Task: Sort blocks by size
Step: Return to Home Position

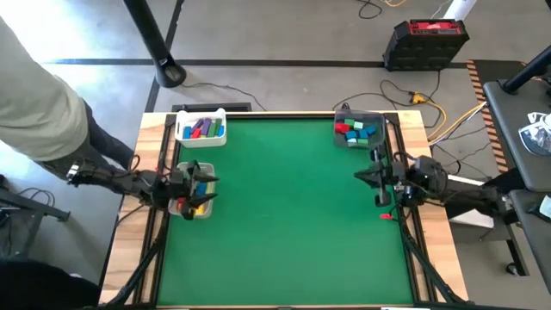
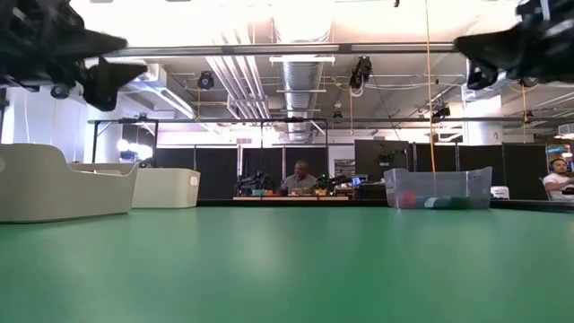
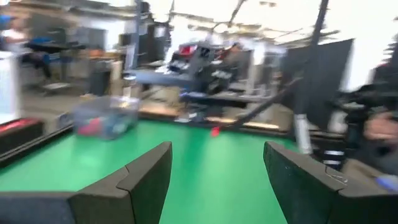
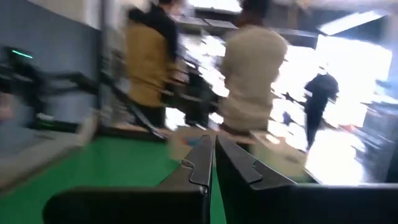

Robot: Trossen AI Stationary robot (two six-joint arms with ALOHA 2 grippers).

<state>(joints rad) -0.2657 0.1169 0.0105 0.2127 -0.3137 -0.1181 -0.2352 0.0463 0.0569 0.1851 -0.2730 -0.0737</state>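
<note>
The blocks lie in three trays. A white tray (image 1: 200, 127) at the far left holds blue, purple, red and green blocks (image 1: 203, 129). A clear tray (image 1: 358, 129) at the far right holds red, green and blue blocks (image 1: 355, 131). A third tray (image 1: 198, 207) at the left edge holds yellow, blue and red blocks (image 1: 201, 191). My left gripper (image 1: 211, 189) hovers open above this third tray, with nothing between its fingers (image 3: 149, 174). My right gripper (image 1: 362, 176) hangs shut and empty above the mat near the right edge, its fingers (image 4: 202, 158) pointing toward the table's left.
The green mat (image 1: 293, 215) lies bare between the trays but for a small red piece near its right edge. In the low view both arms hang well above the table, and the two pale trays (image 2: 54, 184) stand along the left side and the clear tray (image 2: 439, 188) at the far right. A person's sleeve (image 1: 34, 95) shows beyond the far left corner.
</note>
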